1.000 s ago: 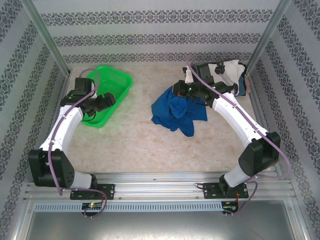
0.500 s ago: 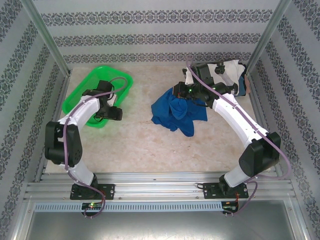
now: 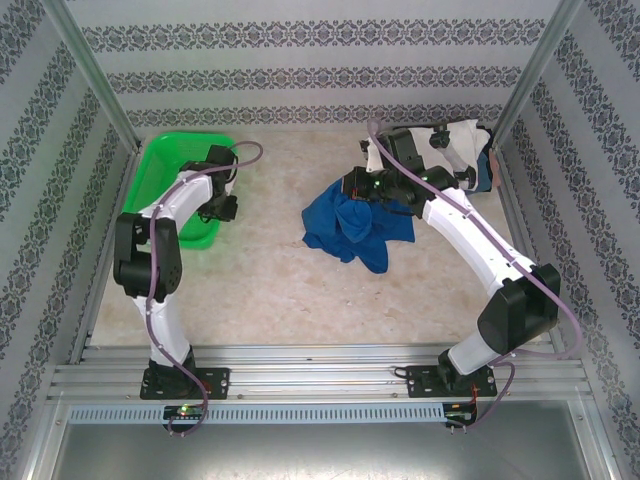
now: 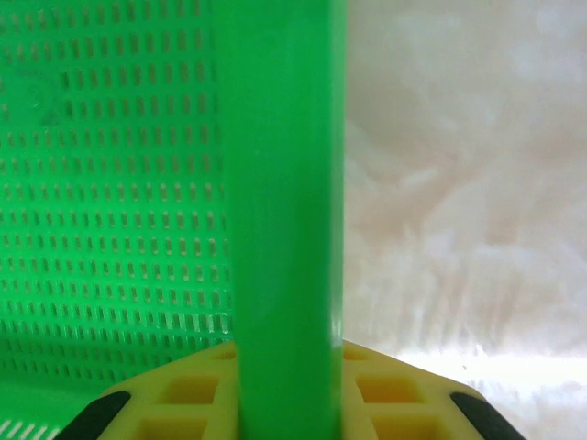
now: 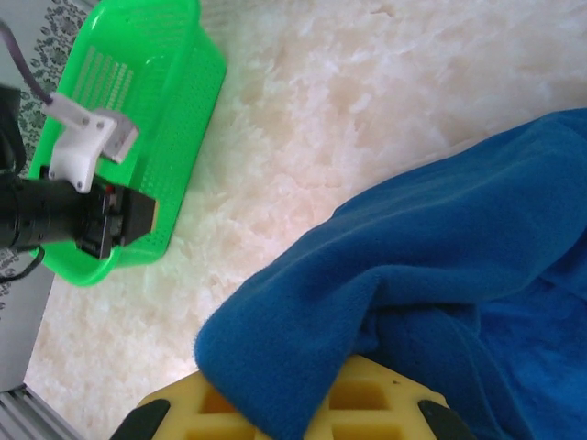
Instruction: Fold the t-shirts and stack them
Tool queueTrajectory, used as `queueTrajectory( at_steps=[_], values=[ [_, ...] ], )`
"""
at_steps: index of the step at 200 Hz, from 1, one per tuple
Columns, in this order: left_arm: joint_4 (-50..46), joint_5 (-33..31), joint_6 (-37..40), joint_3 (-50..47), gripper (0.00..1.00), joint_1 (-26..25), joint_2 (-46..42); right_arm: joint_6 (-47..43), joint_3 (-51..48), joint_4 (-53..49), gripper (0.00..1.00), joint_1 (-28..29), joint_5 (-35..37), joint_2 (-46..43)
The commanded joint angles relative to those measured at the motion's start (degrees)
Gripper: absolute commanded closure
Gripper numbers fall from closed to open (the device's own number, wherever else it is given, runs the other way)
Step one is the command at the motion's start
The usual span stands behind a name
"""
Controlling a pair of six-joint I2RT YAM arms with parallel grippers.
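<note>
Left jaws are closed on the rim of the green mesh basket [image 3: 165,172] at 10 o'clock on the desk [image 3: 270,275]; right jaws grip the crumpled royal-blue t-shirt [image 3: 342,235] near centre.

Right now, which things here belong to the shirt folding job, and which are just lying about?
Job: blue t-shirt, bunched in the right claw; white t-shirt at the far right corner.
Lying about: green basket, its rim between the fingers of the left claw.
</note>
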Motion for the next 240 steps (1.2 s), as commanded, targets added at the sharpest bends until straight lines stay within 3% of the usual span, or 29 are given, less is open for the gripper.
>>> queueTrajectory(
  at_steps=[1, 109, 120, 146, 165, 175, 207, 240],
  values=[
    [-1.0, -0.5, -0.6, 4.5, 0.79, 1.4, 3.2, 0.6, -0.8, -0.8, 1.0, 0.9, -0.2, -1.5],
    [-2.2, 0.5, 6.5, 15.9, 0.78, 7.5, 12.0, 1.7, 1.6, -1.8, 1.0, 3.0, 0.7, 2.6],
    [-2.2, 0.5, 6.7, 16.6, 0.71, 7.7, 12.3, 2.1, 2.6, -2.1, 1.0, 3.7, 0.4, 3.9],
    [-1.5, 2.1, 4.6, 16.8, 0.35, 7.6, 9.9, 2.7, 5.8, -2.8, 1.0, 5.9, -0.3, 8.4],
    [0.0, 4.4, 1.4, 15.9, 0.21, 7.6, 5.3, 3.8, 9.4, -4.2, 0.96, 7.4, -2.2, 13.1],
    [0.2, 6.3, -0.5, 16.1, 0.16, 7.6, 2.9, 3.8, 12.4, -5.9, 0.9, 8.2, -3.7, 16.2],
    [-3.3, 10.7, -7.8, 17.8, 0.12, 7.3, -3.5, 1.9, 25.5, -11.9, 0.53, 10.2, -10.7, 25.1],
    [0.8, 16.3, -14.8, 8.7, 0.07, 6.6, -16.2, 2.1, 23.1, -10.7, 0.29, 7.2, -10.8, 20.5]
  ],
)
